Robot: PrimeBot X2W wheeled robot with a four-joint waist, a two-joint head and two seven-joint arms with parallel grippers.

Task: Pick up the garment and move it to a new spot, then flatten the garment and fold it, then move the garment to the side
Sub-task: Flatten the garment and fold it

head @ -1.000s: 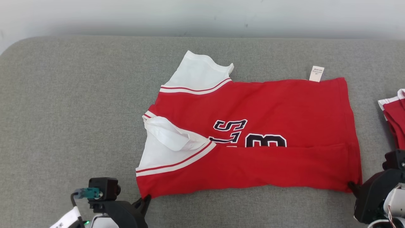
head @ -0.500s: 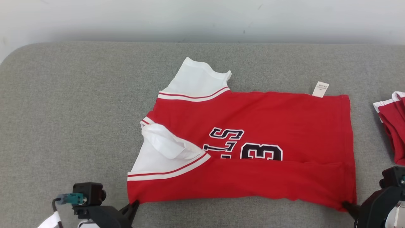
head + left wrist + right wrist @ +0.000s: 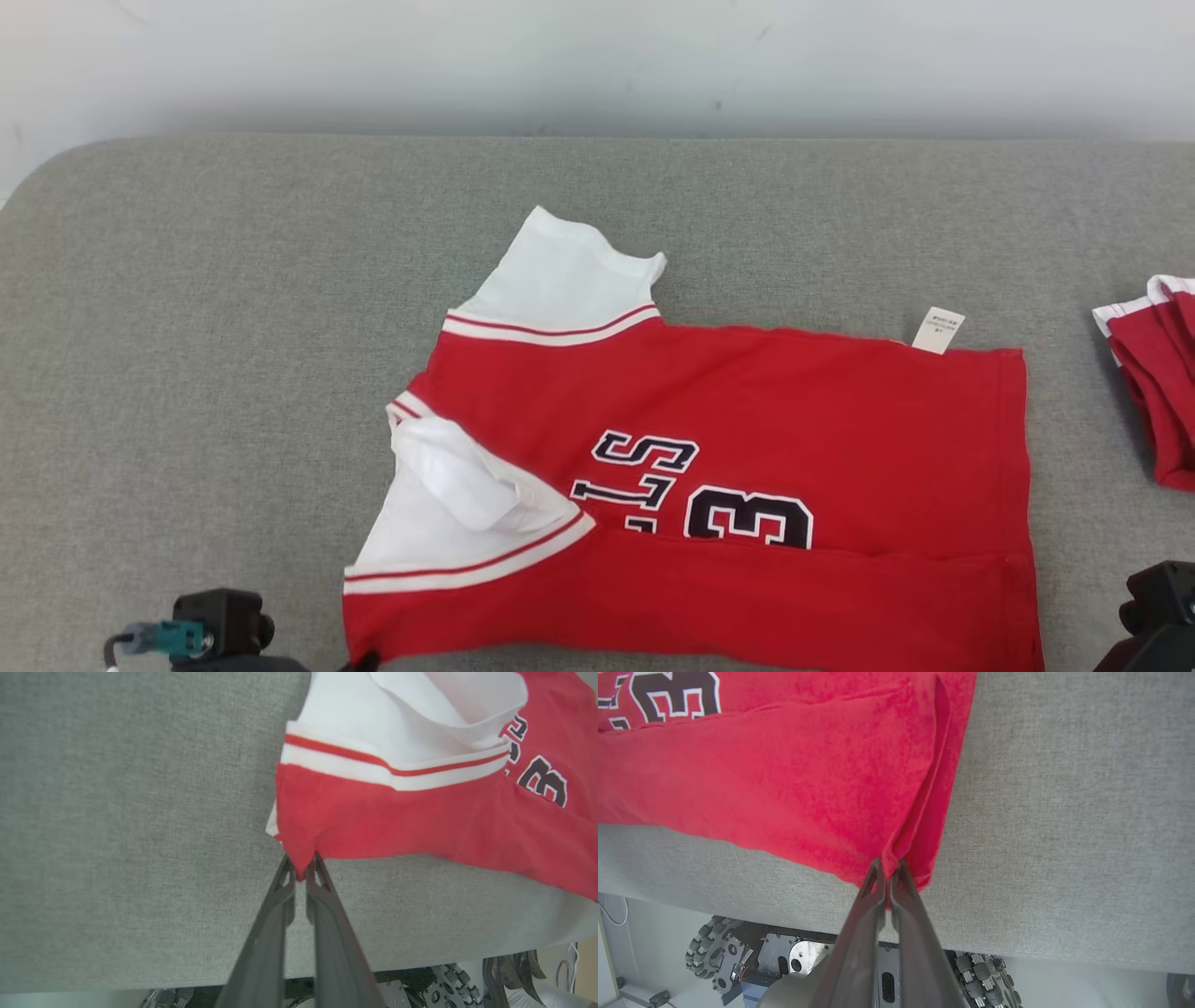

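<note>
Grey padded surface (image 3: 187, 327) under a pale wall (image 3: 597, 56), and from the head view the red garment (image 3: 794, 401) has slid toward six o'clock! The camera has dipped a little too, since the far edge of the surface sits lower in frame than a second ago, but the garment has dropped further than that. Its white sleeve (image 3: 560, 271) at eleven o'clock and the label (image 3: 938, 329) at two o'clock have both come well away from the back edge. So it is a real drag toward the robot. The near strip is folded up over the foot of the dark numerals, and the near hem now runs off the bottom of the frame. A second garment (image 3: 1153, 373) waits at three o'clock, well apart.

Over to the left wrist view: the left claw (image 3: 301, 870) is clenched on the red corner just below the striped shoulder band. The cloth fans away from it toward one o'clock, and the near edge of the surface is close behind the fingers.

Right wrist view now: the right claw (image 3: 888, 870) is pinched tight on the hem corner, with red layers bunching at the tips. The robot's wheels (image 3: 710, 952) show beyond the edge at seven o'clock.

My read is that both corners are being pulled taut to lay the body smooth. Much more pulling could take the hem over the edge.
</note>
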